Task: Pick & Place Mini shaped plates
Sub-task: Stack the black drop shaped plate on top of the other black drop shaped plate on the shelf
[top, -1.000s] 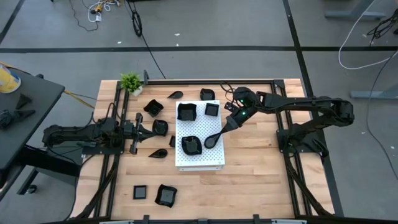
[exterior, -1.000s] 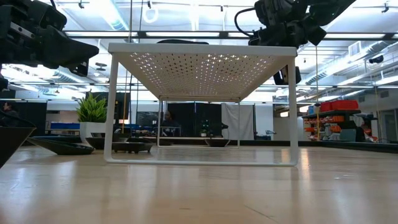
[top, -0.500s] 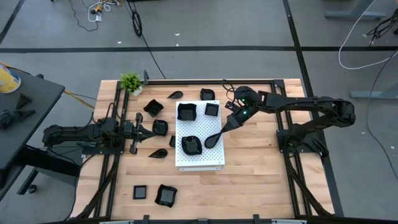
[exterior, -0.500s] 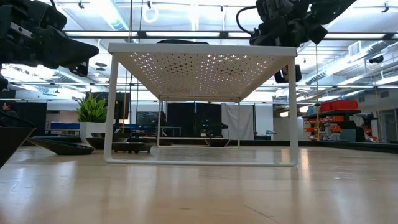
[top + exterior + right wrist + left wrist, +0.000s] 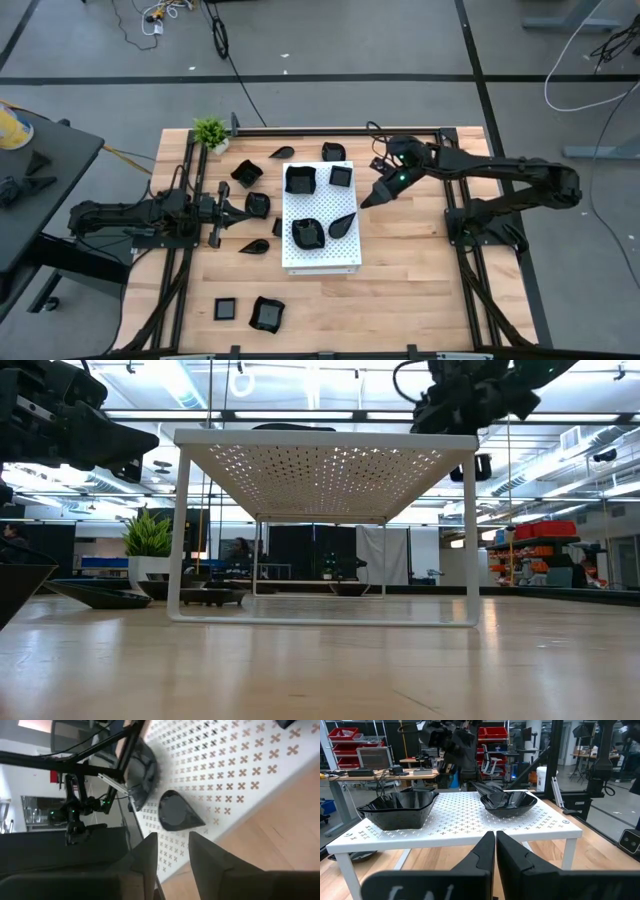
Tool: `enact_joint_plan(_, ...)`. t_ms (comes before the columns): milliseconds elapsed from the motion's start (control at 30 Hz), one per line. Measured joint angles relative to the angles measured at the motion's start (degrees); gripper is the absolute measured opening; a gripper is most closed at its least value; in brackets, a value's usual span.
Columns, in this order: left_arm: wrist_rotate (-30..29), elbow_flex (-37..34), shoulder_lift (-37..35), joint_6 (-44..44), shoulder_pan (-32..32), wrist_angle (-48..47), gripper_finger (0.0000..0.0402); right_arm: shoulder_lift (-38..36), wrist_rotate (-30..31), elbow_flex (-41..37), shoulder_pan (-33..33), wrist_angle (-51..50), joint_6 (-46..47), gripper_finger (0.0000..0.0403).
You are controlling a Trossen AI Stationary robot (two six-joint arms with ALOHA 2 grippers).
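The right tool, now parted and empty, has let go of the leaf-shaped plate and pulled back right of frame centre. That plate rests on the white board, placed. The left tool waits closed at left.

A lab: red parts bins (shelved), workbenches.
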Motion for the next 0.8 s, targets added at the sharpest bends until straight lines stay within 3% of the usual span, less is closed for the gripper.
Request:
enact_joint_plan(133,-0.01,-0.01,0.01,-0.01,0.01,0.01,0.0021,-3.71,1.53,0.00,0.04,-0.15,-1.26,0.0114)
enact_joint_plan(267,0.01,-0.01,0.01,-0.01,0.00,0.00,0.0021,-8.06,8.55,-0.02,0.07,-0.56,-4.02,0.0114)
enact_joint_plan(433,-0.01,0.00,0.00,-0.01,-0.01,0.00,0.0021,-12.76,14.26,-0.02,1.01,-0.50,-17.03,0.0103)
enact_joint_plan(567,0.01,-0.01,0.01,-0.02,0.00,0.02,0.0021,-16.39,15.47,-0.02,1.93,-0.41,-25.62,0.0081)
enact_joint_plan(800,0.01,-0.01,0.00,-0.01,-0.01,0.01,0.0021,-23.00,14.97,-0.02,2.19,-2.72,-30.17,0.0035)
